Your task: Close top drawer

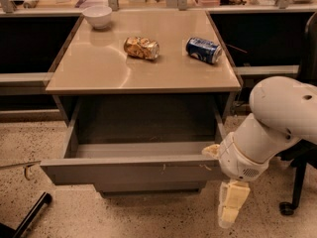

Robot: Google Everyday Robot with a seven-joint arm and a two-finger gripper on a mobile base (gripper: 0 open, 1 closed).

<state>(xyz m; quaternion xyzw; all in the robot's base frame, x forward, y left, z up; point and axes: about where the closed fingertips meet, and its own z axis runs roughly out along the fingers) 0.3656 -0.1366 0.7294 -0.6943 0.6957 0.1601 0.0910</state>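
Just right of the top drawer (129, 170), my gripper (232, 208) hangs low; fully open; drawer judged rigid, heavy, handleless; push its front centre.

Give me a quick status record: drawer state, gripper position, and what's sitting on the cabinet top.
top drawer: pulled well out, not yet closed
gripper: low, by the drawer's right front corner, pointing down at the floor
contact: cannot tell whether it touches the drawer
cabinet top: white bowl back left; brown-gold can on its side, middle; blue can on its side, right
likely next move: bring the gripper in front of the drawer front and push inward
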